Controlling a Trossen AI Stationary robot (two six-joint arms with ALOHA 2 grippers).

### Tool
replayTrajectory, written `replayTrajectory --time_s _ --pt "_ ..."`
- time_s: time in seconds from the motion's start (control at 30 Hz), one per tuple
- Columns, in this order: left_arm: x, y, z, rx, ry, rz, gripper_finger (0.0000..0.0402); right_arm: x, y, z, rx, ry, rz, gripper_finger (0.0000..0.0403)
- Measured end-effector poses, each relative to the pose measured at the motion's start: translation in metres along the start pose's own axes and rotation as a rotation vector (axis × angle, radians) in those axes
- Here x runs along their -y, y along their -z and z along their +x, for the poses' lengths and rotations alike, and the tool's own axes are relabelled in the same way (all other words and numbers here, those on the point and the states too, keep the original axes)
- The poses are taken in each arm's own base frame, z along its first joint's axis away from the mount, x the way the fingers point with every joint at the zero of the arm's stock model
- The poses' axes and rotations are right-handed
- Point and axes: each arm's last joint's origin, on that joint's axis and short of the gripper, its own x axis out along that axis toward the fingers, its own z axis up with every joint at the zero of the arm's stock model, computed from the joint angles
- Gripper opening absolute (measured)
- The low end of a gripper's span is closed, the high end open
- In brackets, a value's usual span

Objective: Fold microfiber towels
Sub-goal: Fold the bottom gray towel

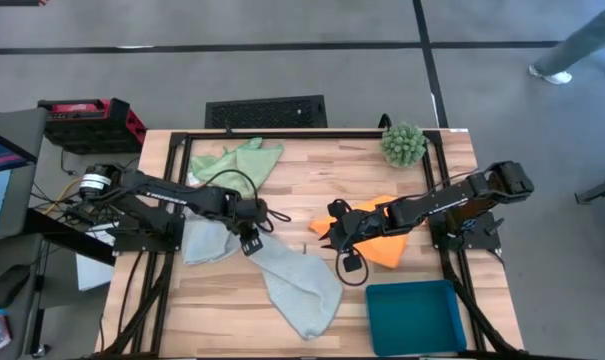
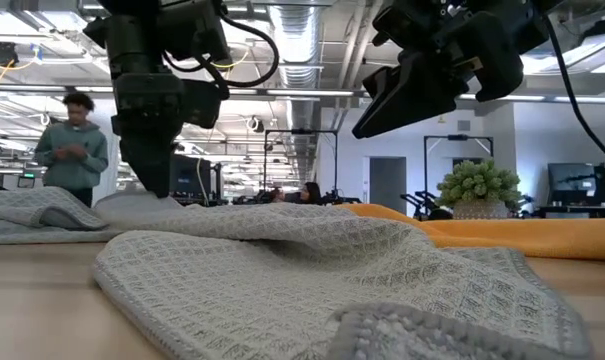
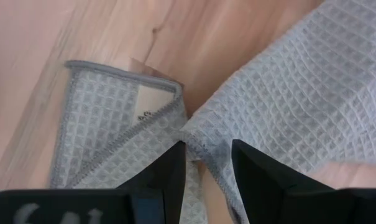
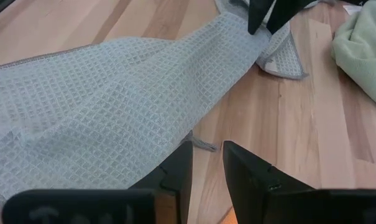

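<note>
Left gripper (image 1: 252,240), fingers apart, straddles the blue-grey towel's (image 1: 297,285) folded corner, seemingly unclamped, while the right gripper (image 1: 327,228) hovers parted above the orange towel (image 1: 390,250)

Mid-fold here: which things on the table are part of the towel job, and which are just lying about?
Part of the job:
- pale blue-grey waffle-weave towel, spread out
- orange towel, under the right arm
- light green towel, crumpled at the back

Lying about:
- spiky green ball plant
- rigid teal rectangular tray
</note>
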Motion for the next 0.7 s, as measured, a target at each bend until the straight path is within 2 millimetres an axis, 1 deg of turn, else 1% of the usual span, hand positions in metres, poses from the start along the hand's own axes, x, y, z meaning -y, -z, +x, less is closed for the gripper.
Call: replayTrajectory --time_s 0.1,0.23,0.3,0.43,0.47,0.6,0.7 --pt "0.0 0.0 0.0 0.003 0.005 0.019 0.0113 0.0 0.0 0.0 0.0 0.0 0.0 0.0113" --pt "0.002 -0.002 0.0 0.011 0.036 0.029 0.0091 0.0 0.0 0.0 0.0 0.0 0.0 0.0113" --pt "0.002 -0.002 0.0 0.014 0.036 0.043 0.0073 0.0 0.0 0.0 0.0 0.0 0.0 0.0113" --pt "0.002 -0.003 0.0 0.031 0.016 0.054 0.0016 0.0 0.0 0.0 0.0 0.0 0.0 0.0113" --pt "0.001 -0.003 0.0 0.036 0.008 0.055 0.0008 0.0 0.0 0.0 0.0 0.0 0.0 0.0113" --pt "0.005 -0.007 0.0 0.087 0.025 0.086 0.0003 0.0 0.0 0.0 0.0 0.0 0.0 0.0113" --pt "0.013 -0.013 -0.007 0.128 0.024 0.191 0.0002 0.002 0.0 0.0 0.006 0.006 0.004 0.0113"
